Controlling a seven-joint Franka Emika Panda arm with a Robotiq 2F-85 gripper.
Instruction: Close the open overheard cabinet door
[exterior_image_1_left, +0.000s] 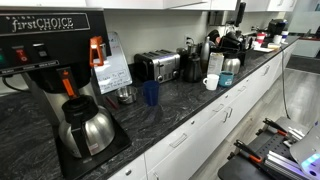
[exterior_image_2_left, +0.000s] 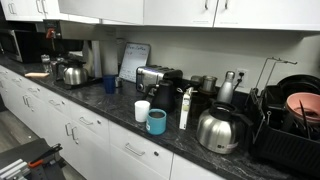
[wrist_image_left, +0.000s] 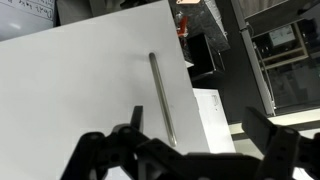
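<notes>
In the wrist view a white overhead cabinet door (wrist_image_left: 80, 85) fills the left and middle of the picture, with a long vertical metal bar handle (wrist_image_left: 160, 95) near its right edge. My gripper (wrist_image_left: 197, 125) is open and empty; its two dark fingers rise from the bottom edge, one in front of the door left of the handle and one past the door's right edge. I cannot tell whether a finger touches the door. The gripper does not show in either exterior view. Closed upper cabinets (exterior_image_2_left: 180, 10) run along the top of an exterior view.
Past the door's edge, the wrist view shows another white panel (wrist_image_left: 212, 115) and dark appliances (wrist_image_left: 285, 55). The dark counter (exterior_image_1_left: 190, 100) carries a coffee maker (exterior_image_1_left: 60, 60), a toaster (exterior_image_2_left: 155, 78), a steel carafe (exterior_image_2_left: 220, 128), cups (exterior_image_2_left: 156, 121) and a dish rack (exterior_image_2_left: 295, 120).
</notes>
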